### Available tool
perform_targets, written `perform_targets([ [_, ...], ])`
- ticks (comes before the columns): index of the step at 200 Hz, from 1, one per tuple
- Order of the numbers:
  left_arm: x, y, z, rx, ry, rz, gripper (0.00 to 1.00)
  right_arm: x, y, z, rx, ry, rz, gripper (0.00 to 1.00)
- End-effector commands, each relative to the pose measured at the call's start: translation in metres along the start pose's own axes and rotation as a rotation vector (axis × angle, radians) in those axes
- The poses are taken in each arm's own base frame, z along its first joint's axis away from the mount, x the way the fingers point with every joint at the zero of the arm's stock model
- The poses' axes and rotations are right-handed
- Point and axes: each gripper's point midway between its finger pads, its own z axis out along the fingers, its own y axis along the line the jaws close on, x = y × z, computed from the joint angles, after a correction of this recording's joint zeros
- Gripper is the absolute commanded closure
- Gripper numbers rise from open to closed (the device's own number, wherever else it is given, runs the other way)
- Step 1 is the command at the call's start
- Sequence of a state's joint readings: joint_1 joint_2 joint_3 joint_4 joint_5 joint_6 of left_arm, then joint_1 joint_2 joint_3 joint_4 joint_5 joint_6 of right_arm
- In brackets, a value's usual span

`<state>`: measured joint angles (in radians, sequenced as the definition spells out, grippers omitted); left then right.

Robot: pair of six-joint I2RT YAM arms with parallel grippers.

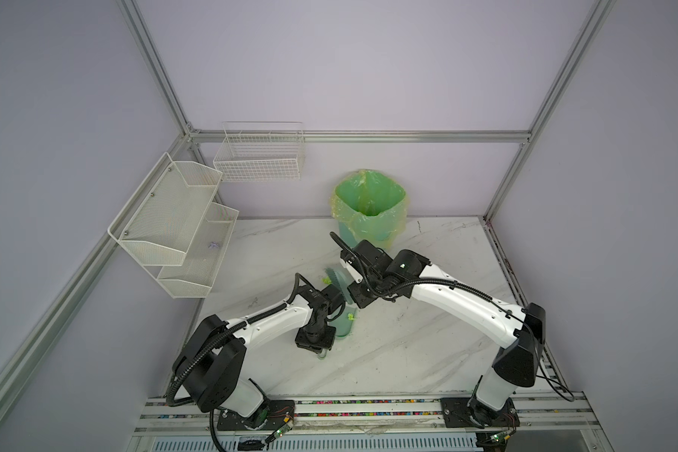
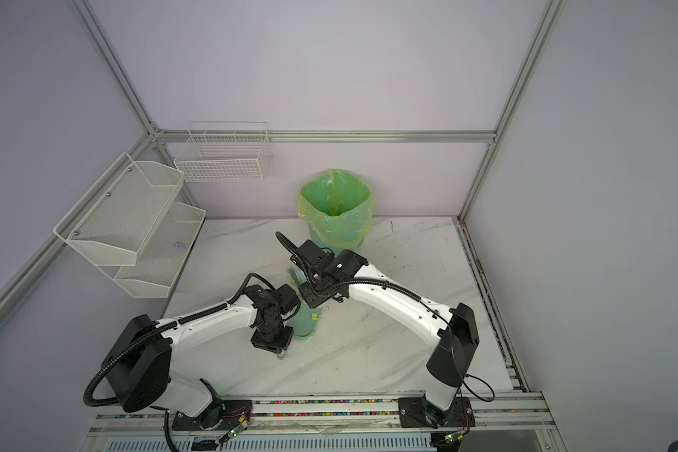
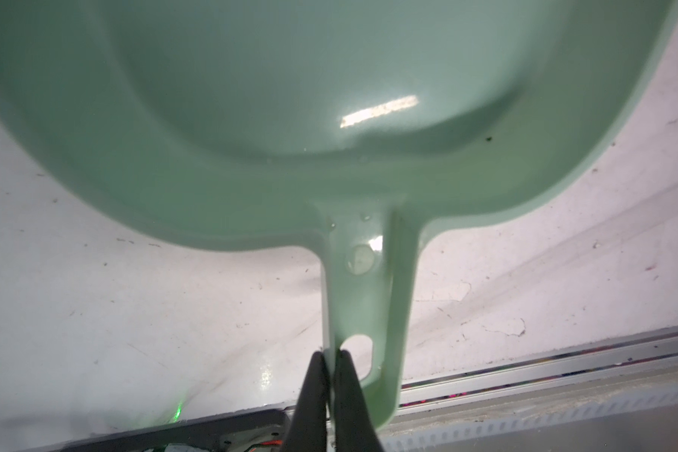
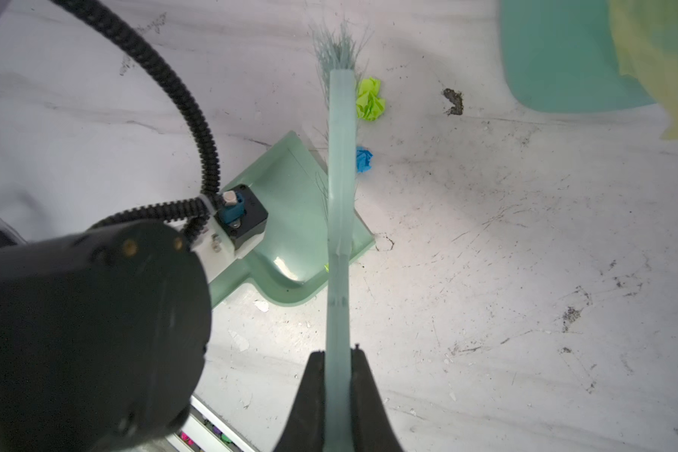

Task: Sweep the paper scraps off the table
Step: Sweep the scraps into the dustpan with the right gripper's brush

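Observation:
My left gripper (image 3: 332, 354) is shut on the edge of the handle of a mint-green dustpan (image 3: 290, 117), which lies on the table (image 1: 408, 352) mid-scene (image 1: 343, 326). My right gripper (image 4: 338, 352) is shut on the handle of a pale green brush (image 4: 341, 176), whose head is held above the pan's front lip. Two paper scraps, one yellow-green (image 4: 370, 99) and one blue (image 4: 364, 159), lie on the table below the brush, just beyond the dustpan (image 4: 290, 203). In both top views yellow-green scraps (image 1: 351, 315) (image 2: 313, 315) sit in the pan.
A green bin (image 1: 368, 207) with a yellow-green liner stands at the back of the table, just beyond the right wrist. White wire baskets (image 1: 173, 219) (image 1: 259, 156) hang on the left and back walls. A dark speck (image 4: 453, 102) lies near the scraps. A rail with coloured beads (image 1: 368, 407) edges the front.

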<state>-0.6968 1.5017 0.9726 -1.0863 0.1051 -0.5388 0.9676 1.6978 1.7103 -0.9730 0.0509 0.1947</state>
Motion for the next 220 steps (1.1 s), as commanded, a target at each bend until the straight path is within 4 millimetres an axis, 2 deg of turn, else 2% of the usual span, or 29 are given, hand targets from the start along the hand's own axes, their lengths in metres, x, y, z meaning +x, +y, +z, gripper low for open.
perform_targets([
  [1,-0.004,-0.006,-0.016,0.058,-0.034,0.01,1.0,0.003,-0.009,0.007,0.057,0.005,0.047,1.0],
  [36,0.006,-0.004,-0.028,0.061,-0.019,0.007,1.0,0.0,-0.024,0.022,0.113,0.021,0.072,1.0],
  [41,0.008,-0.005,-0.037,0.081,-0.05,0.009,1.0,-0.001,-0.026,0.024,0.122,0.02,0.072,1.0],
  [65,0.016,-0.007,-0.045,0.116,-0.048,0.004,1.0,-0.011,-0.037,0.036,0.18,0.012,0.04,1.0],
  [106,0.031,-0.003,-0.032,0.139,0.015,-0.012,1.0,-0.04,-0.035,0.057,0.207,-0.023,-0.037,1.0],
  [131,0.036,0.005,-0.026,0.128,0.036,-0.034,1.0,-0.053,-0.042,0.065,0.264,-0.045,-0.072,1.0],
  [180,0.04,0.014,-0.021,0.113,0.067,-0.062,1.0,-0.048,-0.041,0.087,0.265,-0.014,-0.154,1.0],
  [220,0.037,0.018,-0.017,0.101,0.071,-0.074,1.0,-0.03,-0.015,0.093,0.138,0.009,-0.228,1.0],
])
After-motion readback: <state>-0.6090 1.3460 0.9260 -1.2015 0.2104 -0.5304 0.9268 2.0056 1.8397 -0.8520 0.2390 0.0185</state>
